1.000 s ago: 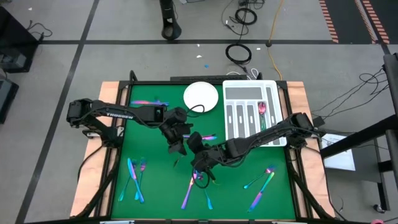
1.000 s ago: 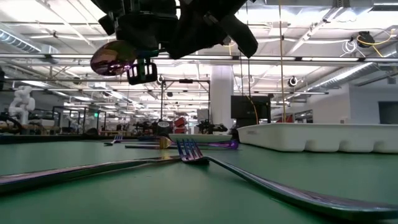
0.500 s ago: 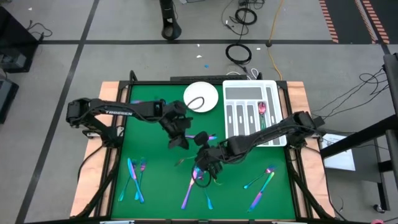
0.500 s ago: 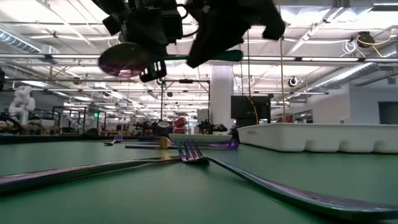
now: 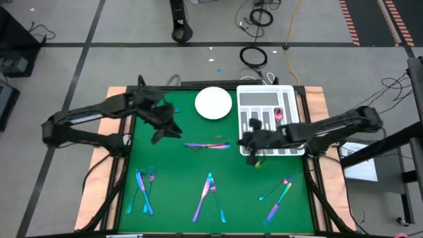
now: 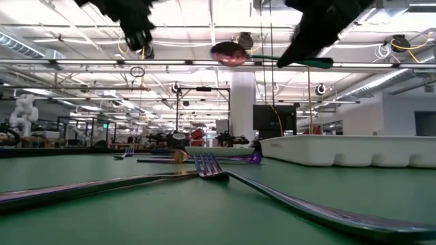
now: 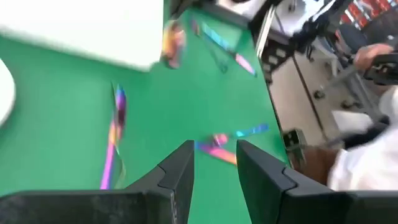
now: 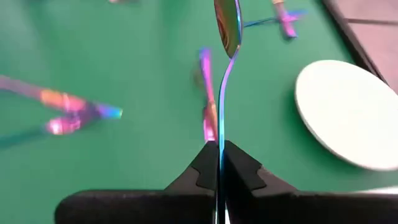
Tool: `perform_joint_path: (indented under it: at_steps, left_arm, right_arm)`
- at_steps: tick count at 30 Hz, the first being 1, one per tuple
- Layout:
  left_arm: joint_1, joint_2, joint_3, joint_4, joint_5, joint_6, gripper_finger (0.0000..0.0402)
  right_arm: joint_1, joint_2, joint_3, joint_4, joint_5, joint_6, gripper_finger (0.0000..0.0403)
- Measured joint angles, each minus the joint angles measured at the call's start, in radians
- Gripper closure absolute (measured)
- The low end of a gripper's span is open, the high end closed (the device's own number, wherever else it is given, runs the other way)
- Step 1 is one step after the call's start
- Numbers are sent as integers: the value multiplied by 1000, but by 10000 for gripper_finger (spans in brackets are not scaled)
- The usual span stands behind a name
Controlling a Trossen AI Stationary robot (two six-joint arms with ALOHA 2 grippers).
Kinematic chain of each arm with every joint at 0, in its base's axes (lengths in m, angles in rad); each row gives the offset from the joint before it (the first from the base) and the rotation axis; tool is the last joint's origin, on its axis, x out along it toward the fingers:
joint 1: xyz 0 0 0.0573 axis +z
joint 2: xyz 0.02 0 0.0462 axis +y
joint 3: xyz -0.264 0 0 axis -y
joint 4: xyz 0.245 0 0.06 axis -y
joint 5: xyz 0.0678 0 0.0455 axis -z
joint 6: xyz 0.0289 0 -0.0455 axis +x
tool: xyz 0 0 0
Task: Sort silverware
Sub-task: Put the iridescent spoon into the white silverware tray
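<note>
High view first: the right gripper (image 5: pixel 253 141) hangs just off the front left corner of the white slotted tray (image 5: pixel 291 92), over the green table (image 5: pixel 175 178). Right wrist view shows its fingers (image 8: pixel 205 168) pinched tight on the handle of a spoon (image 8: pixel 226 28), whose bowl sticks out ahead of them; in the low view that spoon (image 6: pixel 229 53) is held well above the mat.

The left gripper (image 5: pixel 165 129) sits over the table's left part, toward the back edge, near the white round plate (image 5: pixel 213 103). In the left wrist view its two fingers (image 7: pixel 180 174) stand apart with nothing between them.

Silverware still lies on the mat: pieces lying together near the centre, a cluster (image 5: pixel 143 188) by the front left corner, another group (image 5: pixel 208 196) at the front edge's middle, and a pair (image 5: pixel 279 195) toward the front right corner. One pink spoon (image 5: pixel 279 116) lies in a tray slot.
</note>
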Motion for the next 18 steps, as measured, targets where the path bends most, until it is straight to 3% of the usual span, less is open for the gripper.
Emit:
perform_joint_path:
  at_steps: [10, 18]
  left_arm:
    - [-135, -296, -37, 56, -234, 16, 281]
    - [-253, -471, -360, 395, -271, -87, 281]
  right_arm:
    - [-111, -268, -236, 83, 82, 460, 403]
    - [-218, -371, -404, 80, 111, 817, 403]
